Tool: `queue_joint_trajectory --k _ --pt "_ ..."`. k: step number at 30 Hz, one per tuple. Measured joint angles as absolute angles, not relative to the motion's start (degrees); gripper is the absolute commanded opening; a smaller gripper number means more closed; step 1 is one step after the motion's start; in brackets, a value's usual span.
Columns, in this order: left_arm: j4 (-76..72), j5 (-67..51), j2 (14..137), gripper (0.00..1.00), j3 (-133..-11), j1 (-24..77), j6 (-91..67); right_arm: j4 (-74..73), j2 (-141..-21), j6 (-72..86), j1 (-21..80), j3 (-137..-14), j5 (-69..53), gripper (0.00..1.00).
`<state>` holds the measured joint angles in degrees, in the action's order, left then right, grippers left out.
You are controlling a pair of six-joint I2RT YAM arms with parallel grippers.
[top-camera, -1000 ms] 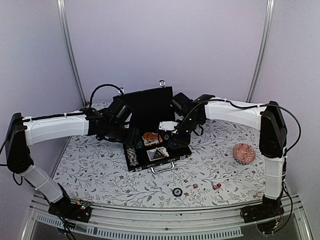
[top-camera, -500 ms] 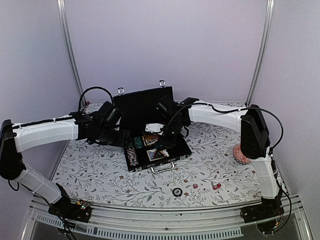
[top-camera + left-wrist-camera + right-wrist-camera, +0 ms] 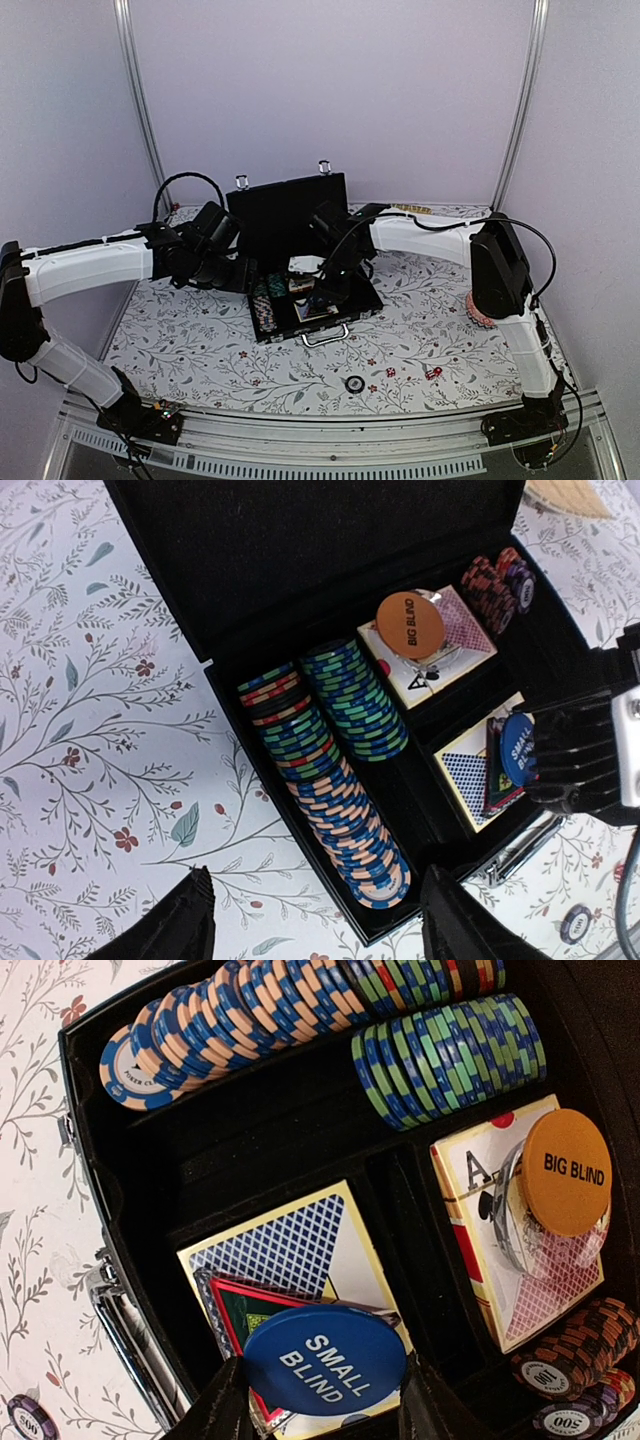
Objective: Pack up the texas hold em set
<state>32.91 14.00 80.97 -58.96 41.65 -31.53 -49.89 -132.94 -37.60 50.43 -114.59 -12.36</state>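
The black briefcase (image 3: 270, 334) lies open on the table, lid (image 3: 290, 210) upright. Inside are chip rows (image 3: 330, 770), card decks (image 3: 290, 1235) and an orange "BIG BLIND" disc (image 3: 567, 1172) on the far deck. My right gripper (image 3: 322, 1390) is shut on the blue "SMALL BLIND" disc (image 3: 325, 1360), held low over the near deck. The same disc (image 3: 517, 748) shows in the left wrist view. My left gripper (image 3: 316, 900) is open above the case's left corner, gripping nothing. Two red dice (image 3: 390, 372) and a dark round chip (image 3: 354, 384) lie on the table in front of the case.
A red patterned dish (image 3: 487, 305) sits at the right, partly behind the right arm. A straw mat (image 3: 405, 208) lies behind the case by the back wall. The case's metal handle (image 3: 325, 335) points toward the table's front edge.
The right arm has swung left and lowered its gripper with the blue disc into the case. The left arm has drawn back slightly to the left.
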Motion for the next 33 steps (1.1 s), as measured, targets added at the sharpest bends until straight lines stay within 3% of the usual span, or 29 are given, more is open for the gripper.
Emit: queue_joint_trajectory --k 12,24,33 --pt "32.93 14.0 80.95 0.71 -58.92 41.6 -31.55 -49.69 -134.34 -37.95 51.0 -115.11 -13.72 0.51" --pt "32.91 13.98 80.97 0.71 -58.76 41.58 -31.57 -49.98 -133.95 -38.24 51.0 -115.11 -13.65 0.63" --pt "32.86 12.6 80.95 0.71 -58.81 41.6 -31.2 -50.78 -123.59 -38.11 51.03 -110.17 -13.89 0.63"
